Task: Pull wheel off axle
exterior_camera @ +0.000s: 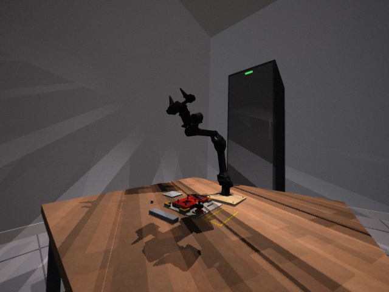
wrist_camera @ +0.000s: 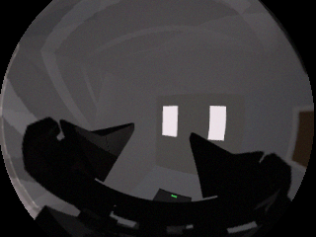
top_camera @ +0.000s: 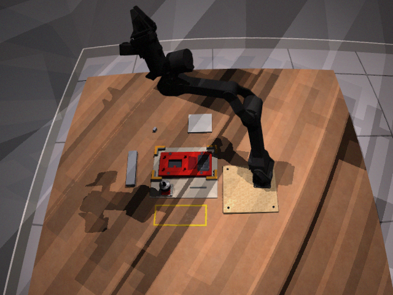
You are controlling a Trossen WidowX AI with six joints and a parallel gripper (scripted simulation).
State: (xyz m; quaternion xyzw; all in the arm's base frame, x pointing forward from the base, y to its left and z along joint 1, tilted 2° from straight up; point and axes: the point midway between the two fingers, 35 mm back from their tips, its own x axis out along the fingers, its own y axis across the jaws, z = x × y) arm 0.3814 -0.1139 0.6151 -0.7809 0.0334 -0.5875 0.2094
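The wheel (top_camera: 164,187) (exterior_camera: 199,205) looks like a small dark round piece with a grey highlight. It sits on the upright axle above a small red base, at the front left corner of the pale board in the top view. The axle is mostly hidden by it. The marked area, a yellow outline (top_camera: 180,225) (exterior_camera: 229,219), lies on the table in front of the board. My gripper (top_camera: 136,10) (exterior_camera: 175,92) (wrist_camera: 162,130) is open and empty, high above the table and far from the wheel, with its fingers pointing up.
A red fixture (top_camera: 190,171) (exterior_camera: 182,202) sits on the pale board (top_camera: 183,194) between yellow-orange corners. A thin grey pin (top_camera: 198,187) lies on the board. A grey bar (top_camera: 131,168) (exterior_camera: 163,215), a pale square plate (top_camera: 199,123) and a small grey piece (top_camera: 154,129) are nearby.
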